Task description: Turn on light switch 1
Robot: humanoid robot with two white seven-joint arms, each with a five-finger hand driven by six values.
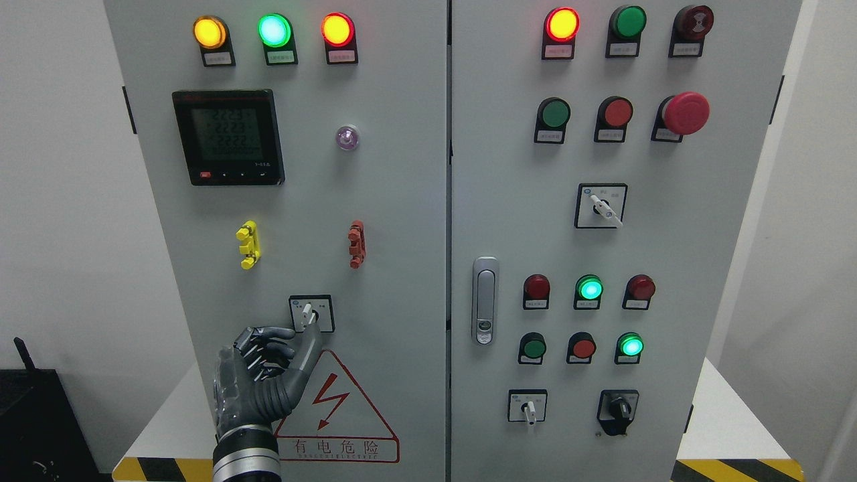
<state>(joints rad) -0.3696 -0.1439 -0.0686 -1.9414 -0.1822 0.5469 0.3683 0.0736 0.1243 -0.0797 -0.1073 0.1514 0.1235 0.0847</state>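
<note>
The small rotary switch (pixel 310 313), a white lever in a black-framed square plate, sits low on the left cabinet door (pixel 402 221), with its lever pointing roughly upward. My left hand (pixel 278 348), dark grey, comes up from the bottom edge just below and left of it. The thumb (pixel 309 345) is stretched upward, its tip at the lower edge of the switch plate near the lever. The other fingers (pixel 264 338) are curled in left of the plate and hold nothing. My right hand is out of view.
A red-bordered electric warning triangle (pixel 335 408) is right of my wrist. Yellow (pixel 248 244) and red (pixel 357 244) clips, a meter display (pixel 229 137) and lit indicator lamps sit above. The right door (pixel 669 227) carries a door handle (pixel 485 301), buttons and more rotary switches.
</note>
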